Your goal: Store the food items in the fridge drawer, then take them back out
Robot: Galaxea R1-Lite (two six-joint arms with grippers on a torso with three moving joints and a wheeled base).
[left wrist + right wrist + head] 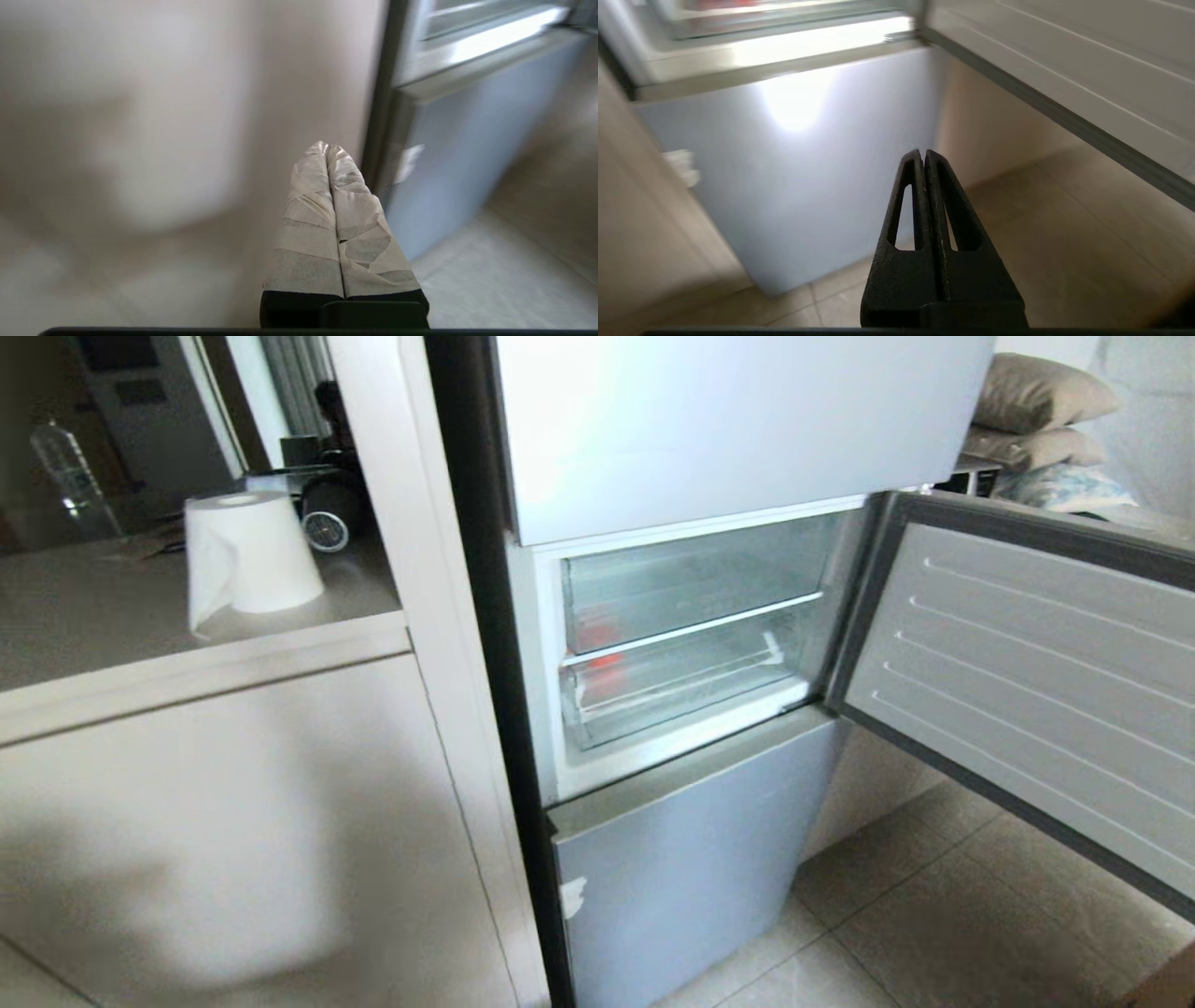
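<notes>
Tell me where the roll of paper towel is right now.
In the head view the paper towel roll stands upright on the countertop at the left, beside the fridge, with a dark round gadget just behind it.

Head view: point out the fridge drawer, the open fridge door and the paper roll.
fridge drawer [686, 695]: head view, on its clear front wall.
open fridge door [1036, 681]: head view, on its ribbed inner panel.
paper roll [257, 555]: head view, on its white side.
</notes>
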